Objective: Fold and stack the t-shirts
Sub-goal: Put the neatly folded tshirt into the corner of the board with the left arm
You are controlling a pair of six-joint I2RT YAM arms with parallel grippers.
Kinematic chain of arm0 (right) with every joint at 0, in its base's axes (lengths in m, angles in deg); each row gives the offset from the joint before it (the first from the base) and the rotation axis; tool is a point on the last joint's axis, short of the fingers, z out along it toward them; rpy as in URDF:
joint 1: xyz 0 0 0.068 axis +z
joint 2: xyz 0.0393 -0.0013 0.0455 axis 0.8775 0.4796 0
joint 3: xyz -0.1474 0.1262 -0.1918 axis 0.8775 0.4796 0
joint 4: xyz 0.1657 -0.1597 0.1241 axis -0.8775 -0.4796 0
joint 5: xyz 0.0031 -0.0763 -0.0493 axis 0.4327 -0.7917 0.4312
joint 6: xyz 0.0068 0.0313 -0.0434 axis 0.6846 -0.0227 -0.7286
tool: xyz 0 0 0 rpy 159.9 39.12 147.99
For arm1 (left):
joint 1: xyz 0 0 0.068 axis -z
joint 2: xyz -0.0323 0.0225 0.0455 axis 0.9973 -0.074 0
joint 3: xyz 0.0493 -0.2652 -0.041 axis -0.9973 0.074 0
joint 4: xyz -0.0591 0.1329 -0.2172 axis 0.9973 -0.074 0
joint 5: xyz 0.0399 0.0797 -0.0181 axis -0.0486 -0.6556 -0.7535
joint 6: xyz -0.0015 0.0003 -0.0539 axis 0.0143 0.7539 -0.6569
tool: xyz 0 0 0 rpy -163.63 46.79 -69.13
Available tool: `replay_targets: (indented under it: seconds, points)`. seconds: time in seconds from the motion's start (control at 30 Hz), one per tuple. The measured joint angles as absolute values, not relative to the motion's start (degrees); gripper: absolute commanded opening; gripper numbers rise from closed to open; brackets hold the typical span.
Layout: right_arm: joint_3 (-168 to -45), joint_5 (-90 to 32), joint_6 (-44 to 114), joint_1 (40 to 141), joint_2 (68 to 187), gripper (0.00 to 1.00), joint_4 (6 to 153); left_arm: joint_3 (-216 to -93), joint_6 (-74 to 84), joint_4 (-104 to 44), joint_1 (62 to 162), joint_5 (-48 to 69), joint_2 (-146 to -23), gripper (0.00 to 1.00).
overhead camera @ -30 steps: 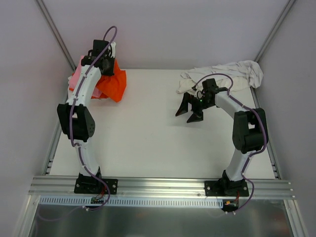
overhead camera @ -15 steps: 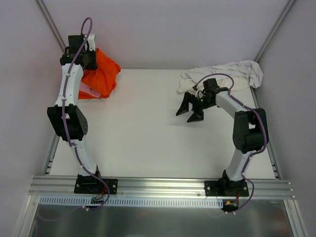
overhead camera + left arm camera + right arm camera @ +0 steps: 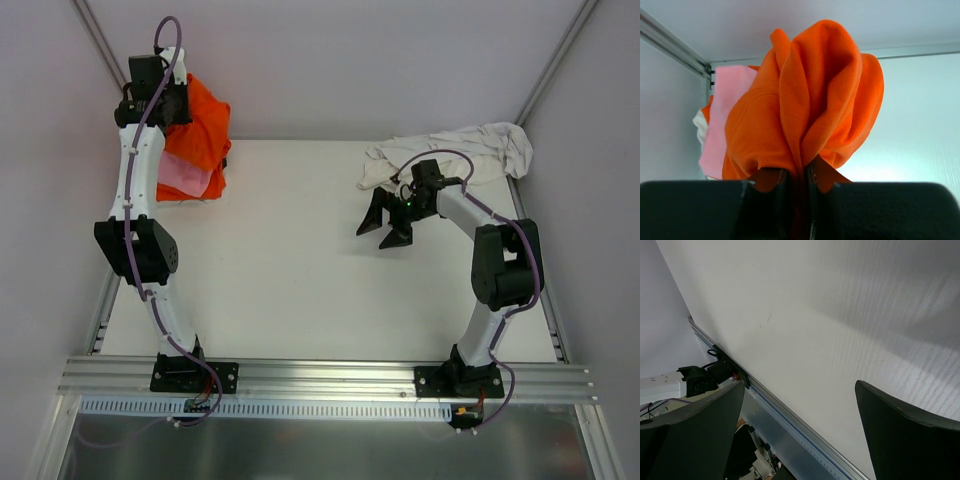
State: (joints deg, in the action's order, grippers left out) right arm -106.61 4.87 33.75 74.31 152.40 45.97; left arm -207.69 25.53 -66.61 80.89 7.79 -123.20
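Clearly, left gripper [image 3: 798, 176] clamped orange t-shirt [image 3: 810, 90], bunched straight ahead of its fingers; right gripper [image 3: 385, 225] gaped empty, well apart.

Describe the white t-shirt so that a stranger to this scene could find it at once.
Start at the table, far right corner. The white t-shirt lies crumpled there, just beyond the right gripper. It is the only garment on that side.
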Motion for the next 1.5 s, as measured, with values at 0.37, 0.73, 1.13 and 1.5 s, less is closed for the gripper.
replay_targets:
  seconds: [0.37, 0.73, 1.13, 1.5]
  points:
    - [-106.61, 4.85, 33.35, 74.31, 152.4, 1.0, 45.23, -208.02, 25.46, -66.55, 80.85, 2.54, -123.2, 0.0]
    - [-106.61, 4.85, 33.33, 74.29, 152.4, 1.0, 45.23, -208.02, 25.51, -66.9, 80.78, 3.59, -123.2, 0.0]
    - [-106.06, 4.87, 33.16, 73.86, 152.4, 1.0, 44.9, -207.72, 26.77, -66.66, 80.81, -6.37, -123.2, 0.0]
    - [-105.08, 4.87, 33.13, 73.22, 152.4, 1.0, 44.84, -205.73, 25.61, -66.46, 80.89, -3.12, -123.33, 0.0]
